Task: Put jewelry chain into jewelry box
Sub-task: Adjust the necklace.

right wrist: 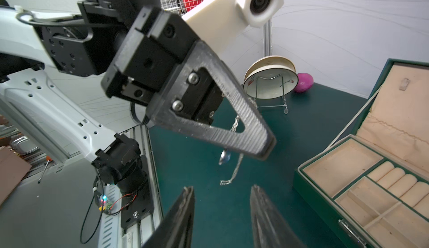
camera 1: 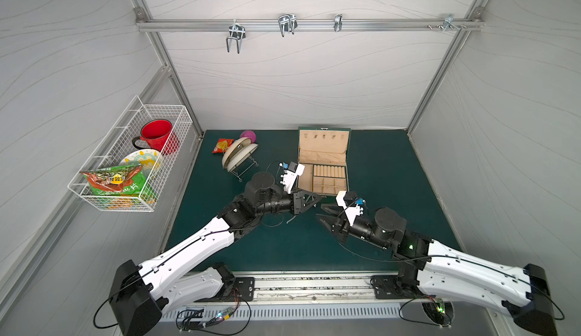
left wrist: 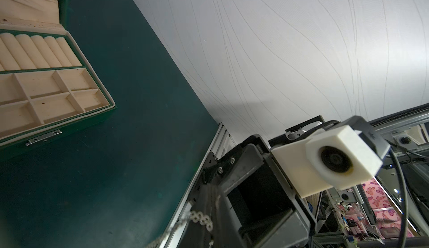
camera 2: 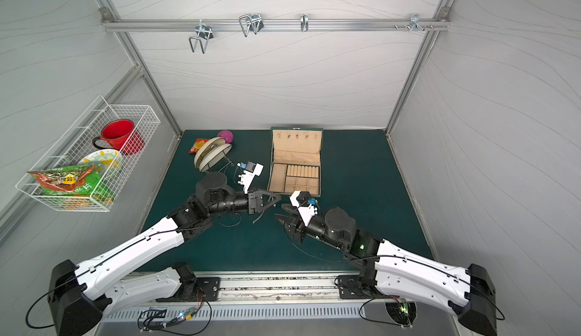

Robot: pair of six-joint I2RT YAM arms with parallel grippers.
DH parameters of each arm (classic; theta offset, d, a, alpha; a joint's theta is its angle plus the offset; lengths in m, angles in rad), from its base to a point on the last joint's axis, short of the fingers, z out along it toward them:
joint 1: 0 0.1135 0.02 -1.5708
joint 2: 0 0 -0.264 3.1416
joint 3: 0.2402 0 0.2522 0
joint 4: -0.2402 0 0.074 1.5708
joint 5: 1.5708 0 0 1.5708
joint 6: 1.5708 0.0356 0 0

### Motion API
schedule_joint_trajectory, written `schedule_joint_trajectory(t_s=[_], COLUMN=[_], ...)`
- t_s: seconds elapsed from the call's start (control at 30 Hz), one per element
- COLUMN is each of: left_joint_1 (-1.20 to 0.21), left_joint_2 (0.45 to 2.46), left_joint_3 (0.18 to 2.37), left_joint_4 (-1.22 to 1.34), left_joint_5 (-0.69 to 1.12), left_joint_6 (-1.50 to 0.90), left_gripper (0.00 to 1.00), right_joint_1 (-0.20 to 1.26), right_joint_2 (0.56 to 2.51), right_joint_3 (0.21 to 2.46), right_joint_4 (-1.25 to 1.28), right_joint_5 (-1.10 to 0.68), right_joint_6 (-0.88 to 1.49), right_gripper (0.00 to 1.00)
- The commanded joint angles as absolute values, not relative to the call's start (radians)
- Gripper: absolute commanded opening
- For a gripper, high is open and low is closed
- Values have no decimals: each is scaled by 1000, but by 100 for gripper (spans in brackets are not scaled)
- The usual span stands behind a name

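Short of the box [right wrist: 308,191], at its front, right gripper [camera 1: 319,210] stands with jaws apart, nothing between them. Just beyond, off the box's front corner, left gripper [right wrist: 267,148] is clamped shut on the chain [right wrist: 236,169], which hangs from its tip outside the box; contact with the mat [camera 1: 377,177] cannot be determined. Box sits open, lid [camera 1: 323,144] upright, compartments [camera 1: 330,185] exposed.
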State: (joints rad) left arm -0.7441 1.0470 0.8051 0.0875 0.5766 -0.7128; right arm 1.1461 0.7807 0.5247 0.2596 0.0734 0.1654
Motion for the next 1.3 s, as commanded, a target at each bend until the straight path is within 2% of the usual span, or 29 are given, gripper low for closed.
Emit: schedule_joint_trajectory(t_s=[0.0, 0.63, 0.9, 1.03, 1.27], left_joint_1=[-741, -757, -787, -801, -803], left_joint_2=[1035, 1045, 1049, 1053, 1056], left_joint_3=[798, 773, 763, 760, 743], left_joint_4=[167, 201, 172, 147, 138], left_joint_5=[576, 568, 527, 518, 478], left_joint_6=[-748, -762, -705, -673, -663], left_gripper=[0, 0, 0, 0, 0], right_joint_1=[1153, 1151, 1134, 1108, 1085], right_joint_2=[802, 882, 882, 885, 887], right_joint_3=[554, 620, 649, 662, 675], right_joint_4=[328, 336, 333, 313, 247], right_joint_5=[122, 144, 175, 186, 149], right_joint_6=[177, 196, 271, 313, 321], right_gripper=[41, 18, 15, 0, 0])
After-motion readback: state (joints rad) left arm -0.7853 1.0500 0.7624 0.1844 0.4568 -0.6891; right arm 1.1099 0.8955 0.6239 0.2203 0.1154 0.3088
